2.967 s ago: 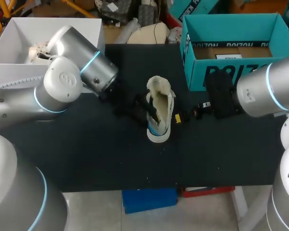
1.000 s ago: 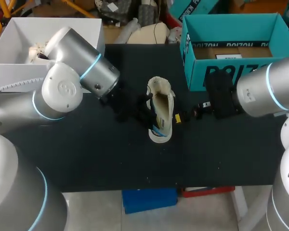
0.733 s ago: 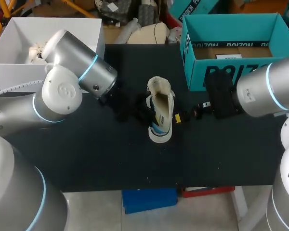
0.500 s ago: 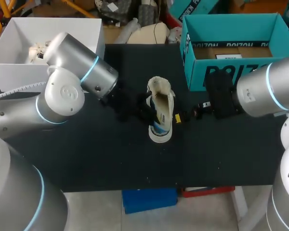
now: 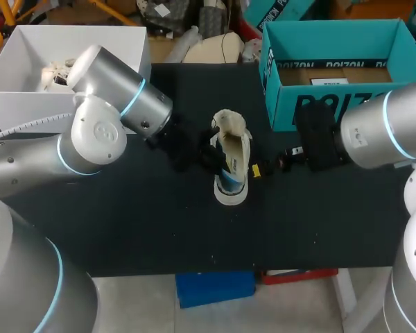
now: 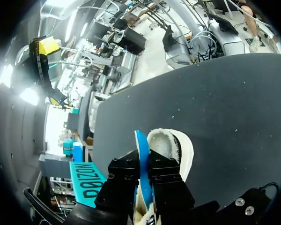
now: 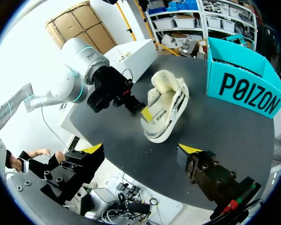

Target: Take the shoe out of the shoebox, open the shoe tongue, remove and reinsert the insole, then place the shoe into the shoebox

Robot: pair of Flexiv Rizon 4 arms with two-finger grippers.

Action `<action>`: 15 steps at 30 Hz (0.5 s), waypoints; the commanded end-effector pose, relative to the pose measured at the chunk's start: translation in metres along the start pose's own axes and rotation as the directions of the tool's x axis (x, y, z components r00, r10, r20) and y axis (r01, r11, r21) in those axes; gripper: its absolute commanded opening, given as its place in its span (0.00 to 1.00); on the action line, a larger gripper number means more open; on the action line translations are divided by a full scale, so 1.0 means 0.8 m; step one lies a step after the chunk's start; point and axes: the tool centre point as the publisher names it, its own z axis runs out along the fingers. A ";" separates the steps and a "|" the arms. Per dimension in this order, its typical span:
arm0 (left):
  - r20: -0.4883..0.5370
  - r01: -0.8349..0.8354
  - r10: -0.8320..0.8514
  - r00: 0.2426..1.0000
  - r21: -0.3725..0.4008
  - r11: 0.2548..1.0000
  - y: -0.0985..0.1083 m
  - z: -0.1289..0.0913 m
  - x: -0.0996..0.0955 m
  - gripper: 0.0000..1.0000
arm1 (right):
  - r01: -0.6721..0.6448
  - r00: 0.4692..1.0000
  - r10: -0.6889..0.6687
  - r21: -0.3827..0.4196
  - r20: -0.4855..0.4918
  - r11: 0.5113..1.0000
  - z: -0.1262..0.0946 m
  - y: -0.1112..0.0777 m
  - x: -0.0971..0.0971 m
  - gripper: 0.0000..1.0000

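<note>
A white fleece-lined shoe (image 5: 230,166) stands upright in the middle of the black table (image 5: 125,229). My left gripper (image 5: 218,161) reaches into the shoe's opening from the left. In the left wrist view its fingers (image 6: 124,176) are shut on the thin blue insole (image 6: 141,152), which stands on edge beside the shoe's lining (image 6: 171,145). My right gripper (image 7: 140,149) stands open a little to the right of the shoe (image 7: 166,108), with nothing between its yellow tips. The left gripper (image 7: 141,112) shows there at the shoe's side.
The teal shoebox (image 5: 333,104) stands open at the back right, close behind my right arm; it also shows as the shoebox (image 7: 243,89) beside the shoe. A white box (image 5: 28,104) sits at the back left.
My left arm's elbow and wrist have swung slightly to the right while its gripper stays in the shoe. The shoe and the right arm have hardly moved.
</note>
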 end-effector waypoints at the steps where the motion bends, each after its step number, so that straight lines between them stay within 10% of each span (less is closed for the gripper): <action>1: -0.002 0.007 -0.007 1.000 -0.004 1.000 0.009 0.008 0.005 0.00 | -0.001 1.000 0.001 0.001 0.002 1.000 0.001 0.000 0.001 1.00; 15: 0.001 0.011 -0.011 1.000 -0.038 0.999 0.025 0.011 0.006 0.00 | -0.001 1.000 0.001 0.001 0.002 1.000 0.001 0.000 0.001 1.00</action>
